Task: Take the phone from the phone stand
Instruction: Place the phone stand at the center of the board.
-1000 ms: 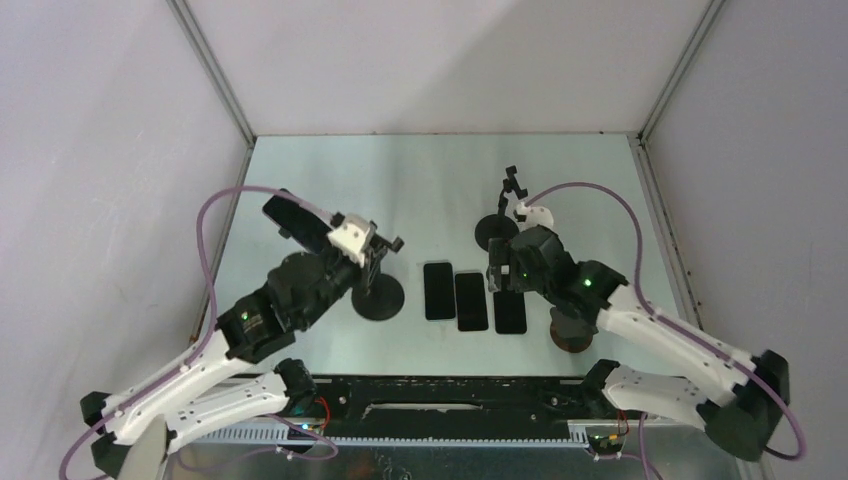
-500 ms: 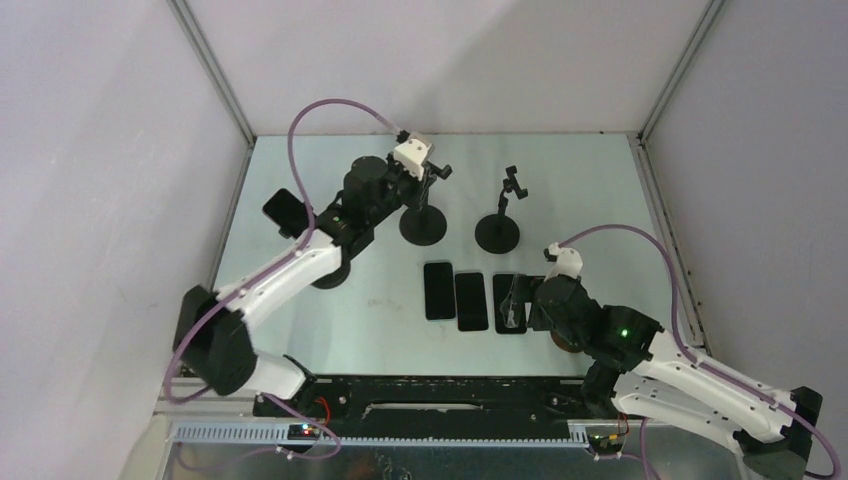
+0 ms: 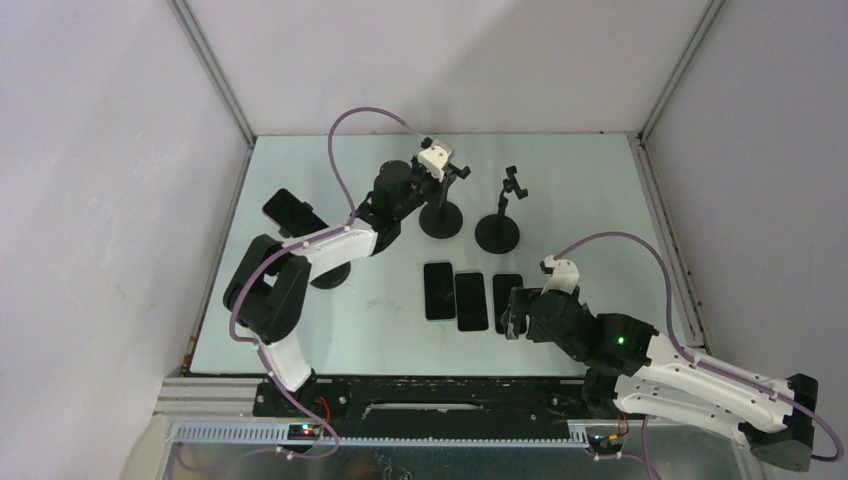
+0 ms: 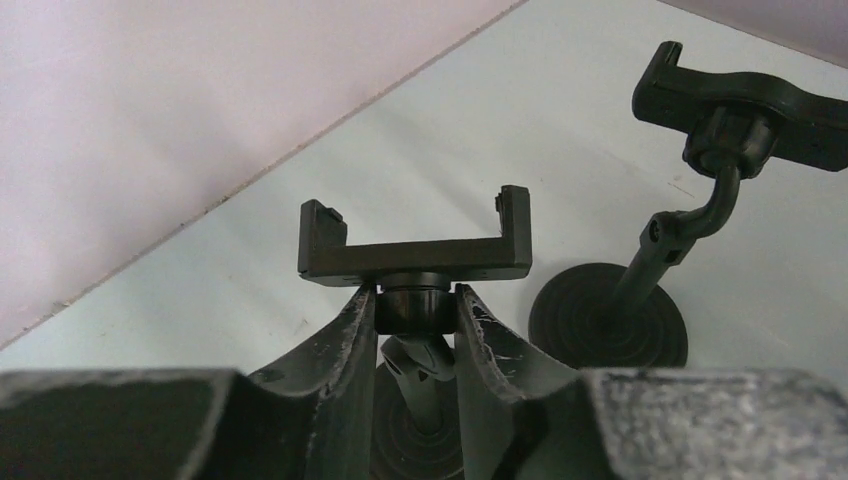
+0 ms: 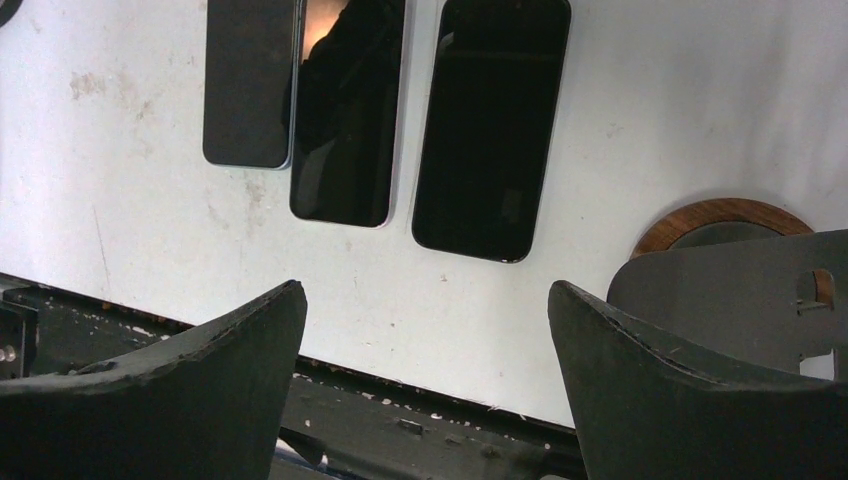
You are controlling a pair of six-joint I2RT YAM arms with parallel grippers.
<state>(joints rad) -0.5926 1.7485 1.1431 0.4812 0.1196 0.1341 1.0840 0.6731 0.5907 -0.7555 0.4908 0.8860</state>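
Enclosure: the pale table (image 3: 370, 330) was shut in by plain panels (image 3: 450, 60) on the left, far and right sides, with a black rail (image 5: 400, 410) along the edge nearest the arms. All places are taken from the row of three flat phones (image 3: 471, 301) lying side by side mid-table.

The left arm (image 3: 320, 245) reached beyond the row, a little to its left. The left gripper (image 4: 415, 305) was narrowed and clamped on the empty stand (image 4: 415, 255). Both fingers (image 4: 340, 350) pressed the round joint under its bare cradle. That stand was upright, its disc base on the table beyond the row. The second empty stand (image 4: 610, 320) stood beyond the row's right end, the two bases close but apart.

The right arm (image 3: 690, 375) came in from the right of the row on the near side. The right gripper (image 5: 425, 290) hung above the row's near right end, jaws spread wide, holding and touching nothing.

The phone stand (image 3: 322, 278) was left of the row, its base partly hidden behind the left arm. The phone (image 3: 289, 211) sat raised and tilted on it, further left, near the left panel. Neither gripper was at it.

A wood-rimmed round base (image 5: 700, 212) with a grey plate (image 5: 720, 280) stood just right of the row.

Open room: bare table left of the row on the near side, a bare strip between row and rail, and bare surface beyond both empty stands.
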